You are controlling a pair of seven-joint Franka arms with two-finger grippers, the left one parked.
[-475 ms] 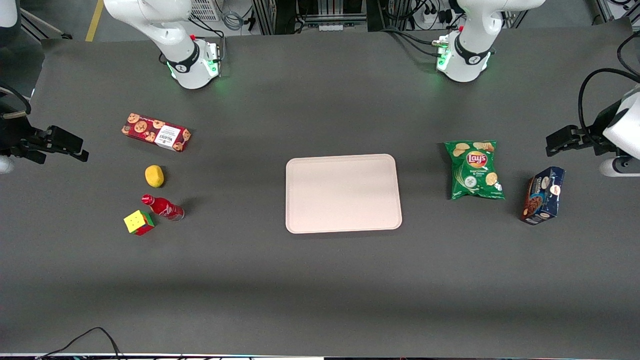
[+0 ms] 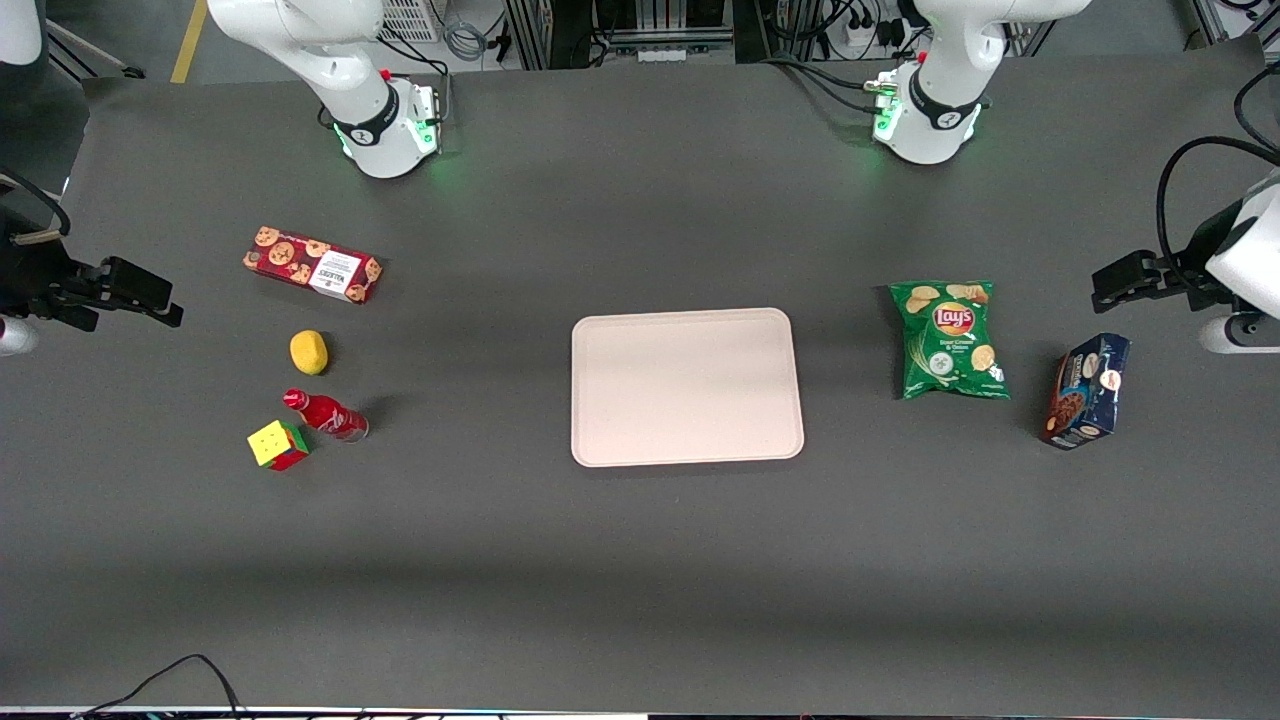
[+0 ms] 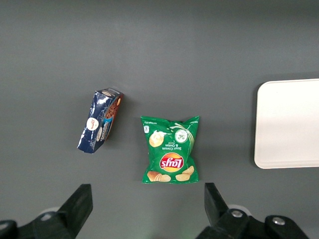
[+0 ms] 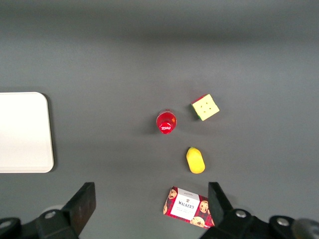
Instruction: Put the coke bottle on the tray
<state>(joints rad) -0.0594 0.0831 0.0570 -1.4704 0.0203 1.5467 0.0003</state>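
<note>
The coke bottle (image 2: 327, 415) is small and red with a red cap. It stands upright on the dark table, right beside a coloured cube, and also shows from above in the right wrist view (image 4: 166, 122). The pale pinkish-beige tray (image 2: 687, 386) lies flat at the table's middle with nothing on it; its edge shows in the right wrist view (image 4: 22, 132). My right gripper (image 2: 165, 302) hovers at the working arm's end of the table, farther from the front camera than the bottle and well apart from it. It is open and empty (image 4: 152, 196).
A red cookie box (image 2: 313, 264), a yellow lemon (image 2: 309, 352) and a coloured cube (image 2: 277, 445) lie around the bottle. A green Lay's bag (image 2: 950, 338) and a blue cookie box (image 2: 1087, 390) lie toward the parked arm's end.
My right gripper has shifted very slightly toward the table's objects. Nothing on the table has moved.
</note>
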